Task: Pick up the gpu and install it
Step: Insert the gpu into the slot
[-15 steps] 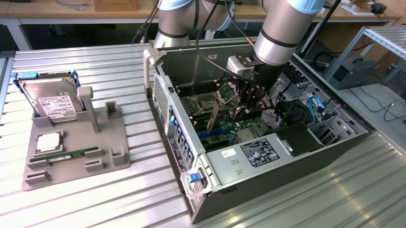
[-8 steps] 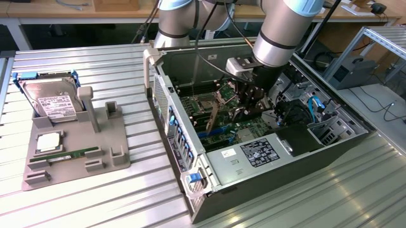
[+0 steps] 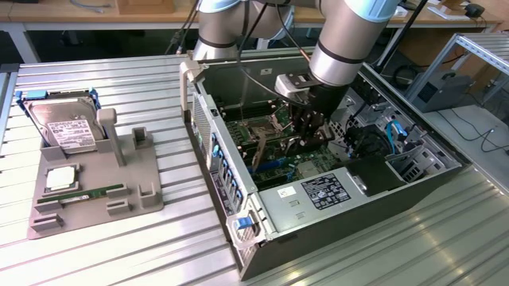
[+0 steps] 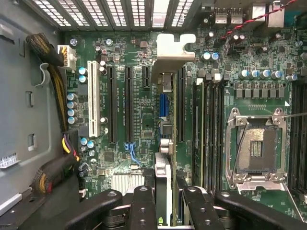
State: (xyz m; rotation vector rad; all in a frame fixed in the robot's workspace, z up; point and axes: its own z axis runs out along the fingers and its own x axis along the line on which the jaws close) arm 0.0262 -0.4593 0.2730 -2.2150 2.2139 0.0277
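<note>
In the wrist view the gpu (image 4: pixel 164 143) stands edge-on over the green motherboard (image 4: pixel 139 120). Its silver bracket (image 4: pixel 172 50) points toward the vented rear wall of the case. It lines up with the row of long black expansion slots (image 4: pixel 128 103). Whether its edge sits in a slot I cannot tell. My gripper (image 4: pixel 168 206) is shut on the gpu's near end, one black finger (image 4: pixel 144 206) on each side. In the exterior view my gripper (image 3: pixel 309 134) reaches down into the open computer case (image 3: pixel 334 238) over the motherboard.
Inside the case are a bare processor socket (image 4: pixel 256 148), memory slots (image 4: pixel 206 129), a white slot (image 4: pixel 93 98) and a cable bundle (image 4: pixel 53 81) along the wall. On the table at the exterior view's left, a grey fixture (image 3: pixel 119 196) holds a hard drive (image 3: pixel 68 128) and a green memory stick (image 3: pixel 80 195).
</note>
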